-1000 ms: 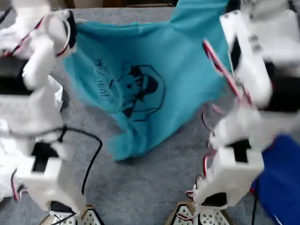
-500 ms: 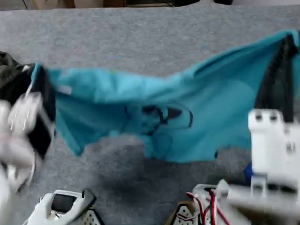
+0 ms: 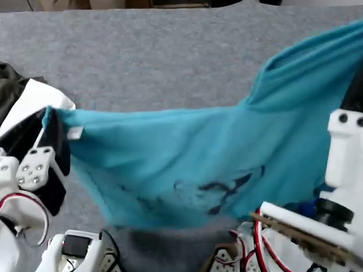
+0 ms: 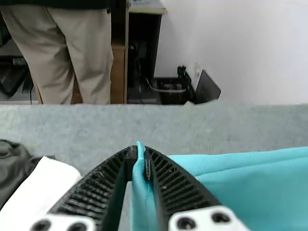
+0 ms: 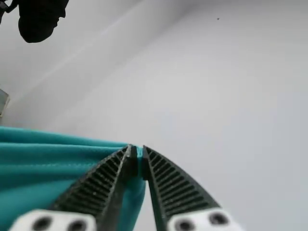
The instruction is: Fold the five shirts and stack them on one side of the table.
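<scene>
A teal shirt (image 3: 194,165) with a dark printed figure hangs stretched in the air between both arms, above the grey table (image 3: 167,59). My left gripper (image 3: 49,117) is shut on one edge of the shirt at the left; in the left wrist view its black ridged fingers (image 4: 166,180) pinch the teal cloth (image 4: 231,183). My right gripper (image 5: 137,159) is shut on the opposite edge of the teal shirt (image 5: 53,163), held high at the right of the high view, where the cloth (image 3: 322,59) rises to the frame edge.
A white garment (image 3: 25,108) and a dark olive one (image 3: 1,88) lie at the table's left edge. A bit of blue cloth (image 3: 309,206) shows behind the right arm's base (image 3: 304,239). The far half of the table is bare grey felt.
The right arm has lifted and both arms have pulled the teal shirt taut and nearer the camera; it was already held up in the air between the grippers a second ago, and the printed figure now hangs lower.
</scene>
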`<state>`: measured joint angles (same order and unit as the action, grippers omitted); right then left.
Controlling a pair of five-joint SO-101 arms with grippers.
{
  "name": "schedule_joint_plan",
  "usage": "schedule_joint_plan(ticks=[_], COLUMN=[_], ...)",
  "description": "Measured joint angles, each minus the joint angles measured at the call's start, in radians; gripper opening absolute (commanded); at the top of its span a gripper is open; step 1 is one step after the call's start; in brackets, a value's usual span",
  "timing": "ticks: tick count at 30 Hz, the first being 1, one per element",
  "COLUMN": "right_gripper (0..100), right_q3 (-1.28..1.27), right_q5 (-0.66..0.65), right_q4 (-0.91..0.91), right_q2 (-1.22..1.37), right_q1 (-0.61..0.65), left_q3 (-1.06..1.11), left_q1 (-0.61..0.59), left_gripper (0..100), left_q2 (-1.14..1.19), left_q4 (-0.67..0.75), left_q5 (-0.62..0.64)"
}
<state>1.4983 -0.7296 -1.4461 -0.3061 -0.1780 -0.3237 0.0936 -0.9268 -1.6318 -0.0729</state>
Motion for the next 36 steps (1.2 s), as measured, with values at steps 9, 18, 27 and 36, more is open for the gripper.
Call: schedule_joint_plan(ticks=[9, 18, 27, 36], right_gripper=[0.5, 0.5, 0.5, 0.5], right_q3=[-0.032, -0.031, -0.074, -0.069], right_q5=[-0.097, -0.103, -0.103, -0.103], right_q4=[-0.005, -0.017, -0.018, 0.002], right_q2=[-0.008, -0.069, -0.089, -0.187], right_q1=[0.121, 0.144, 0.143, 0.146], left_q3=[0.000, 0.000, -0.167, -0.232], left_q1=[0.000, 0.000, 0.000, 0.000], left_gripper=[2, 2, 2, 2], left_q2=[-0.002, -0.011, -0.009, -0.011], left_q4=[0.075, 0.077, -0.006, -0.066], left_q5=[0.066, 0.094, 0.094, 0.094])
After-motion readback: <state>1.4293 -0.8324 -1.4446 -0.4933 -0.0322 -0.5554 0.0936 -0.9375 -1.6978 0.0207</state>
